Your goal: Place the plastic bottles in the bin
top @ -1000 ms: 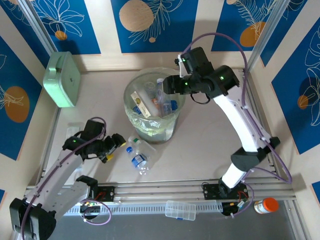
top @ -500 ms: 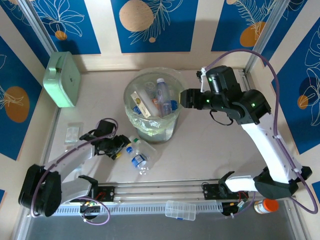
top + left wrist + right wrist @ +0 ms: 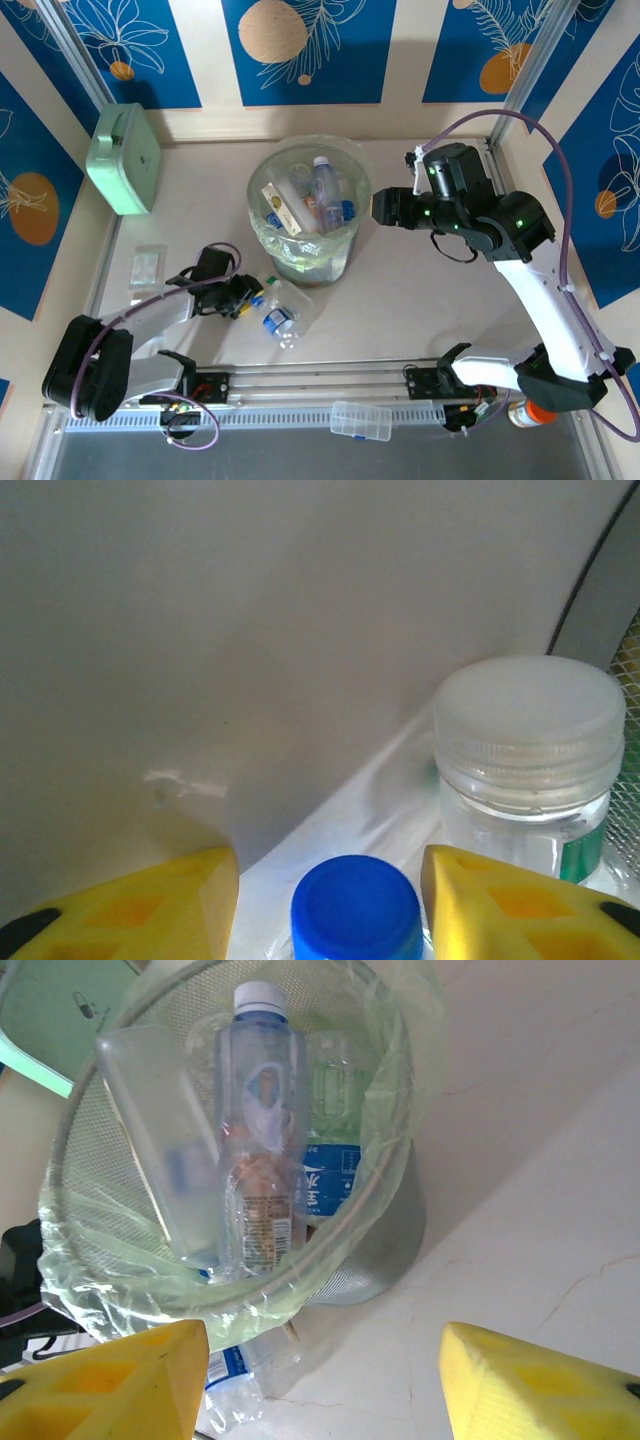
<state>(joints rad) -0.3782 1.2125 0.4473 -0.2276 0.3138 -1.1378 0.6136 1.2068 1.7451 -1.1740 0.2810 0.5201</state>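
Observation:
The bin (image 3: 256, 192) stands mid-table, lined with a clear bag and holding several plastic bottles (image 3: 322, 186). Two more bottles lie on the table in front of it. One has a blue cap (image 3: 258, 299) and the other a white cap (image 3: 270, 283). My left gripper (image 3: 243, 293) is low at the blue cap (image 3: 355, 912), which sits between its yellow fingers (image 3: 150, 905) with a gap on the left. The white-capped bottle (image 3: 530, 750) lies just beyond the right finger. My right gripper (image 3: 382, 207) hangs open and empty to the right of the bin (image 3: 385, 1245); in the right wrist view its midpoint (image 3: 322, 1335) is over the table beside the bin.
A mint-green case (image 3: 123, 158) leans at the back left. A small clear packet (image 3: 146, 266) lies behind my left arm. A flat clear box (image 3: 360, 420) and an orange-lidded jar (image 3: 537, 412) sit on the near rail strip.
My left gripper slid right to the blue cap and its fingers narrowed around it. My right arm drew back from over the bin to its right side.

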